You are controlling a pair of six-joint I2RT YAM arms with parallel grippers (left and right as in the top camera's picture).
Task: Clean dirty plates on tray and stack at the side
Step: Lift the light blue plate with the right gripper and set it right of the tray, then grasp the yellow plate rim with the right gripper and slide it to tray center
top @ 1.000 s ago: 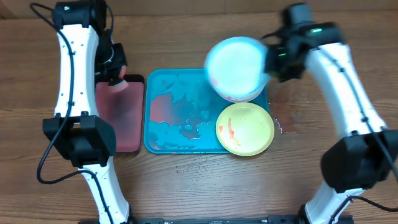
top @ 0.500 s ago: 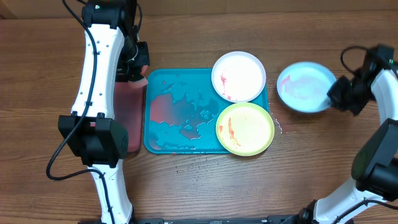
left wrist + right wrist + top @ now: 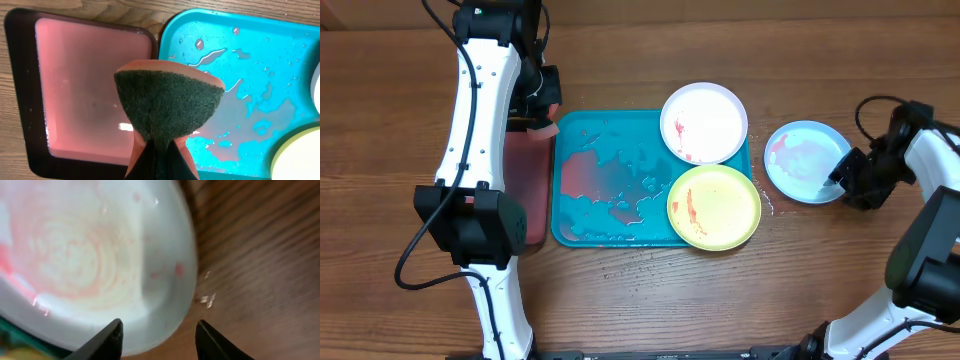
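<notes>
The wooden table (image 3: 640,300) is carrying everything here. The round light blue plastic plate (image 3: 805,160) is lying on bare wood just right of the big teal-blue rectangular plastic tray (image 3: 610,170). The right gripper (image 3: 159,330) is reaching in low at its outer rim, fingers spread, clamping nothing. The round white plastic plate (image 3: 705,122) is sitting on the tray, leftward of that gripper, so I'm guessing the right arm's nearer. The left gripper (image 3: 157,150) is pinching a green-faced sponge (image 3: 167,102).

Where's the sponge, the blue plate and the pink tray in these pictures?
sponge (image 3: 167,102), left wrist view, on its green scrubbing face.
blue plate (image 3: 806,161), overhead view, on its centre.
pink tray (image 3: 20,100), left wrist view, on its dark left rim.
</notes>
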